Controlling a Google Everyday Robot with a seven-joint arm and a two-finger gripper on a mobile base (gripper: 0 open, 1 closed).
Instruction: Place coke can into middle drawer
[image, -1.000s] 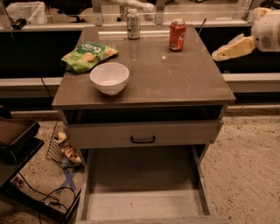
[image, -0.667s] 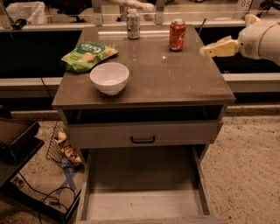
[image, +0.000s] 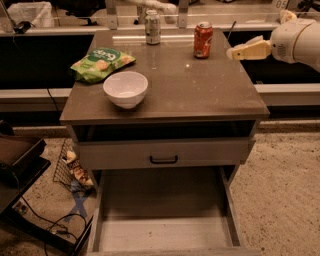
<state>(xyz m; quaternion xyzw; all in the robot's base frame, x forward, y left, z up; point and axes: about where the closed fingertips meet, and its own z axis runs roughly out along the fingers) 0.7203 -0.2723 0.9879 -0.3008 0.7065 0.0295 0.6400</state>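
The coke can (image: 202, 39), red-orange with a silver top, stands upright at the back right of the cabinet top (image: 200, 95). My gripper (image: 236, 52) comes in from the right at about the can's height. It is a short way to the can's right and not touching it. The middle drawer (image: 165, 232) is pulled out at the bottom of the view, with a bare floor and thin side walls. It lies below the drawer front with the black handle (image: 163, 160).
A silver-grey can (image: 152, 27) stands at the back centre. A green chip bag (image: 101, 63) and a white bowl (image: 125, 88) sit on the left half. A wire basket (image: 70, 167) and cables lie on the floor at the left.
My gripper has moved left and slightly up, from the right edge of the view to just right of the coke can. Nothing else has moved.
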